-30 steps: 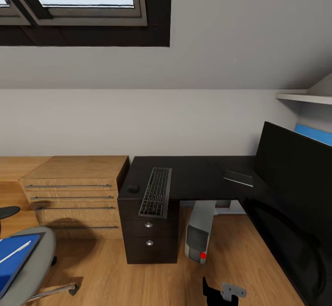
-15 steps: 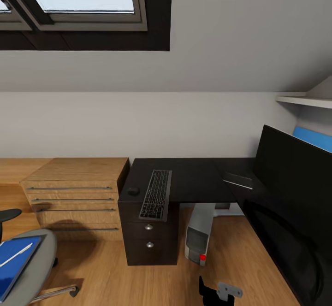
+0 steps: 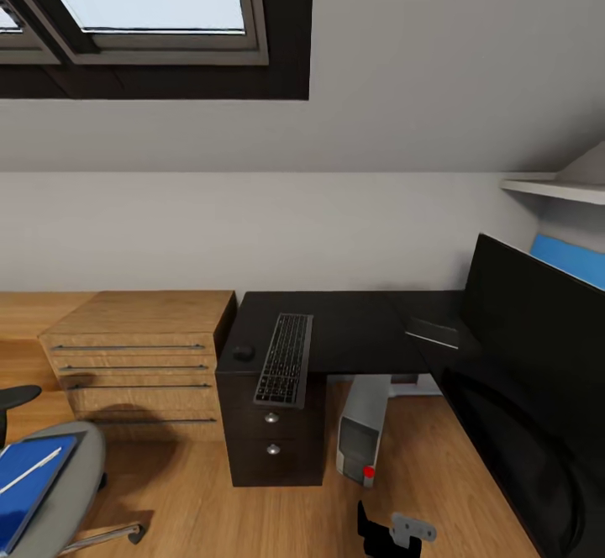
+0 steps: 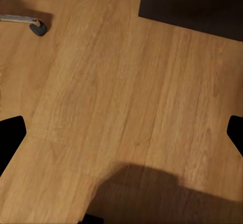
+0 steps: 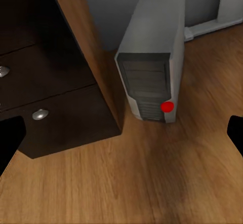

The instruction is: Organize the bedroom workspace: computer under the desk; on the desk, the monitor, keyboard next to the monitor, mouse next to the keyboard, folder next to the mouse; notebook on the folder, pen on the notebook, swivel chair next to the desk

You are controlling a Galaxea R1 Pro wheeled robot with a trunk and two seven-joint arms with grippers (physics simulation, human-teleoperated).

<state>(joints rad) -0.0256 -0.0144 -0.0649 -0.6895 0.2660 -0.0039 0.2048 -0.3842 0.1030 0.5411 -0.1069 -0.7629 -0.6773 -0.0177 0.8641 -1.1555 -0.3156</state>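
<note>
A light wooden drawer unit (image 3: pixel 139 352) with four long metal handles is standing on the wooden floor (image 3: pixel 210 516) against the white wall (image 3: pixel 252 230). A dark-framed skylight (image 3: pixel 143 3) is sitting in the sloped ceiling, and a white shelf (image 3: pixel 555 190) is jutting out at the right.

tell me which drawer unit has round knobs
The dark drawers under the desk; the wooden unit to their left has long bar handles instead.
</note>
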